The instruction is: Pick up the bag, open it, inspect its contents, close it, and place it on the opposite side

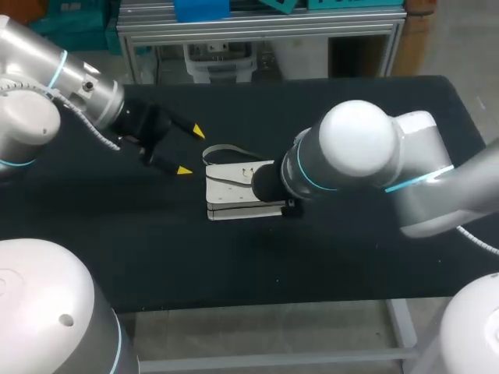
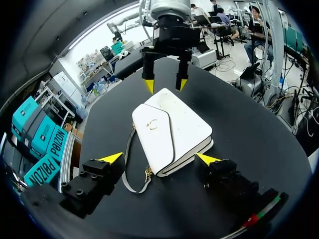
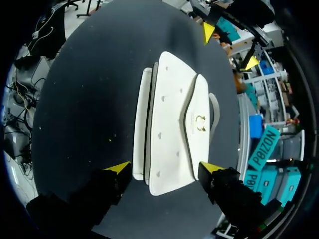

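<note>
Right gripper (image 3: 165, 168) is held just over one end of the white bag (image 1: 234, 199), fingers wide apart, nothing gripped. Left gripper (image 1: 192, 150) is seen up and left of the bag, also spread and empty. The bag is laid flat mid-table, flap shut (strap (image 2: 124, 167) curled beside it). Picking up is likely the step now. Next, fingers must be lowered and closed on it.

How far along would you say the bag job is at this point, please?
Nothing looks done yet: the bag lies flat on the table, flap closed. In hand: the right gripper hangs open over it, the left gripper open beside its strap, neither gripping it. Left: lifting, opening, inspecting, closing, placing.
</note>
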`<state>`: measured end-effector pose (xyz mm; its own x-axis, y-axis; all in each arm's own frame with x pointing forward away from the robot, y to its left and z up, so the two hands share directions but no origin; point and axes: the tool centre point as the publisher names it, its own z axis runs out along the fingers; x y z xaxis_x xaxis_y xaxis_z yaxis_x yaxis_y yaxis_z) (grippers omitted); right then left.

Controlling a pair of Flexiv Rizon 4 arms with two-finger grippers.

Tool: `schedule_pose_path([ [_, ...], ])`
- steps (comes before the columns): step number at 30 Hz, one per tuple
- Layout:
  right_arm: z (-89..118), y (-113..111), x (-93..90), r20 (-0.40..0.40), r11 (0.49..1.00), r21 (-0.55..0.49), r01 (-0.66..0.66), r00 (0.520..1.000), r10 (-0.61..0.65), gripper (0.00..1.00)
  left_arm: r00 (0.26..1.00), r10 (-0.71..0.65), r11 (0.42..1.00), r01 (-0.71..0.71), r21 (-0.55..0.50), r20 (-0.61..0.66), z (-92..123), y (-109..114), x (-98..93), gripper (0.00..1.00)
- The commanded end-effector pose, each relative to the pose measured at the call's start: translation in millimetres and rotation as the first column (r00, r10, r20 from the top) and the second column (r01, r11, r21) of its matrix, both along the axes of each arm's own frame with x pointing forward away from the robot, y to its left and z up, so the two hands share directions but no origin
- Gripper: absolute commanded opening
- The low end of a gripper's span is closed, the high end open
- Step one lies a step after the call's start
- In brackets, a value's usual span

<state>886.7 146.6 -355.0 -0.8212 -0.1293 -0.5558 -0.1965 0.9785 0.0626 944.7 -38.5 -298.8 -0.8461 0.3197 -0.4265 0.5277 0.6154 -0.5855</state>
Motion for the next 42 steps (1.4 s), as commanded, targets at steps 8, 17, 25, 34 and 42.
schedule_pose_path([
  [8, -21.1, 4.8, 20.1, 0.075, 1.000, 0.007, 0.002, 0.997, -0.002, 0.41, 0.999, -0.034, 0.999, 0.034, 0.003, -0.008, -7.1, -8.2, 2.8, 0.79],
  [17, -29.6, 6.7, 27.4, 0.066, 1.000, -0.017, -0.020, 0.998, 0.021, 0.28, 0.999, -0.051, 0.999, 0.051, 0.014, -0.011, -9.6, -9.8, 3.0, 0.74],
  [25, -29.9, 2.6, 26.4, 0.071, 1.000, -0.017, -0.021, 0.997, 0.022, 0.74, 0.998, -0.068, 0.997, 0.068, 0.020, -0.013, -10.8, -10.9, 4.5, 0.68],
  [34, -28.7, -1.5, 31.0, 0.076, 1.000, -0.008, -0.030, 0.997, 0.031, 0.29, 0.996, -0.092, 0.996, 0.092, 0.019, -0.019, -14.9, -14.5, 5.4, 0.58],
  [42, -30.4, 3.8, 27.0, 0.084, 1.000, -0.001, -0.012, 0.996, 0.012, 0.00, 0.989, -0.138, 0.990, 0.138, -0.001, 0.046, -14.9, -21.0, -0.5, 0.56],
])
